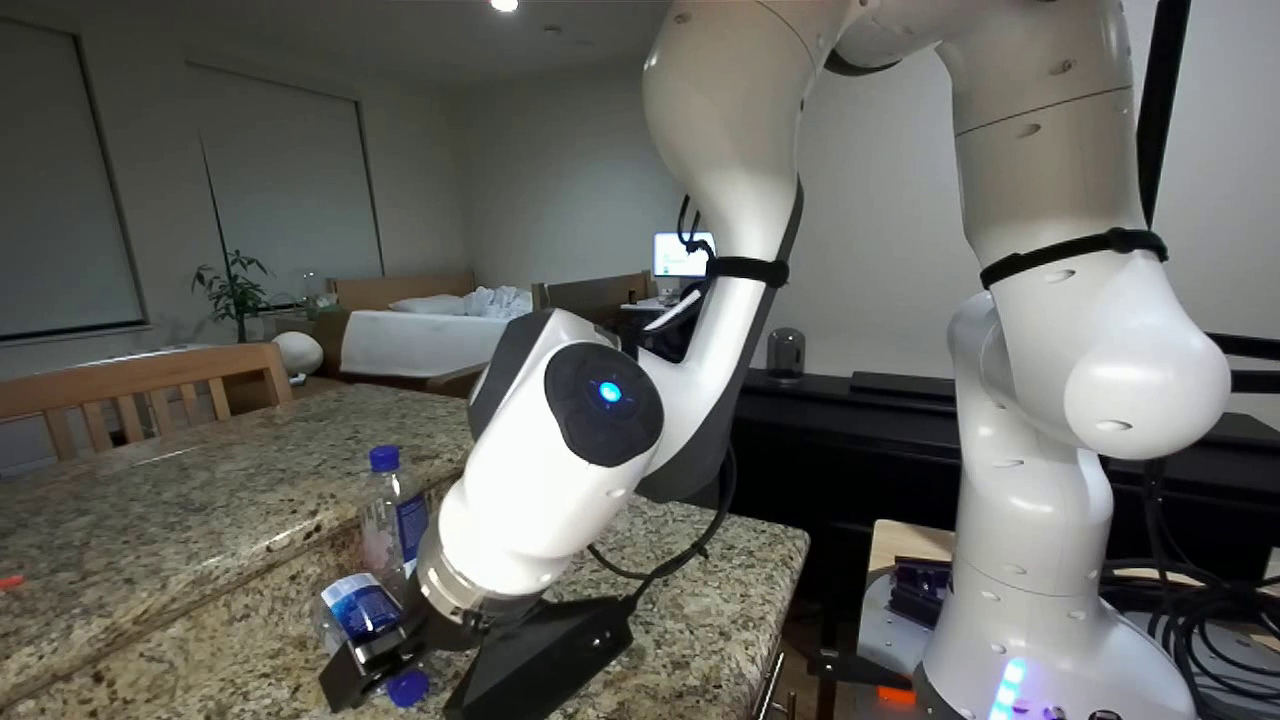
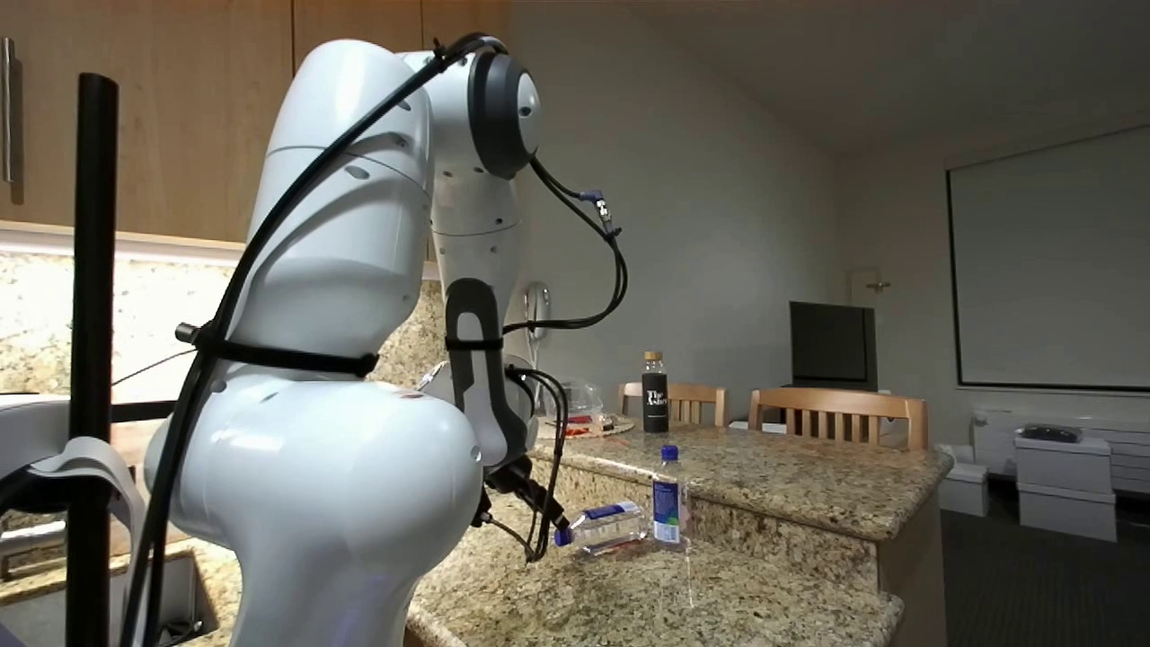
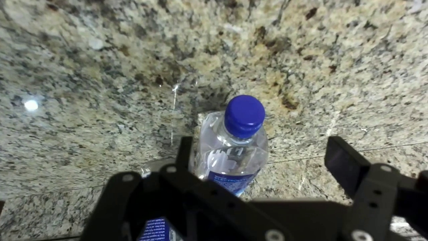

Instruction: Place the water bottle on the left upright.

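Observation:
The water bottle lies on its side on the lower counter, blue cap toward my gripper; its blue-and-white label point(image 1: 362, 606) shows in an exterior view, and its clear body point(image 2: 611, 528) in an exterior view. In the wrist view only a strip of its label point(image 3: 155, 231) shows behind the left finger. A near-identical bottle point(image 1: 380, 520) with some pinkish red stands upright just beyond it, also in an exterior view point(image 2: 667, 508) and the wrist view point(image 3: 234, 157). My gripper point(image 3: 262, 155) is open, fingers wide apart, holding nothing. It hovers over the lying bottle's cap end point(image 1: 385, 655).
A raised granite ledge point(image 2: 764, 467) runs behind both bottles, its vertical face close to the upright one. A black bottle with a wooden cap point(image 2: 655, 402) and a plate with red items point(image 2: 588, 427) stand on the ledge. Loose cables point(image 2: 548, 449) hang by the wrist.

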You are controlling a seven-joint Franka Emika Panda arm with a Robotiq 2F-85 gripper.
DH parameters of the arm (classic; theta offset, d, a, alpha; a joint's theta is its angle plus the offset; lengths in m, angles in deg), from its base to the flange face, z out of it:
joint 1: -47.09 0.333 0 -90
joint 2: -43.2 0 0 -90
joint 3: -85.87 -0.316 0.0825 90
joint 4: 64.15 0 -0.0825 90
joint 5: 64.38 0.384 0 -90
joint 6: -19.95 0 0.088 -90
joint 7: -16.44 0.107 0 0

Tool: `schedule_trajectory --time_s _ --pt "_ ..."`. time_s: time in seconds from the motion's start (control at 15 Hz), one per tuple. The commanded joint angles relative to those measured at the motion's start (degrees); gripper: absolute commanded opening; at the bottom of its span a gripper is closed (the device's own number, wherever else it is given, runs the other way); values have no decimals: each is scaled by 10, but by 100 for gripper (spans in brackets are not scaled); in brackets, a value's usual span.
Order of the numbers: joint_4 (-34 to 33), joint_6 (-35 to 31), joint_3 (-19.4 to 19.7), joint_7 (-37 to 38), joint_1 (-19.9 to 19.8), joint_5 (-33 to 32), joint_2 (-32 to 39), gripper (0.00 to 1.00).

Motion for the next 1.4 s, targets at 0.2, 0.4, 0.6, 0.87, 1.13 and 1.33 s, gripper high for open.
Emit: schedule_trajectory --time_s 0.2,0.4,0.6,0.87,1.13,1.33 --pt "-3 5 8 15 7 -5 5 100" --pt "-2 -3 8 5 6 1 9 100" --pt "-3 -1 8 -2 5 3 8 100" --pt "-15 -2 9 -9 6 -2 22 100" --pt "-41 14 8 30 12 -43 36 100" --pt "-59 25 7 28 13 -46 55 100"
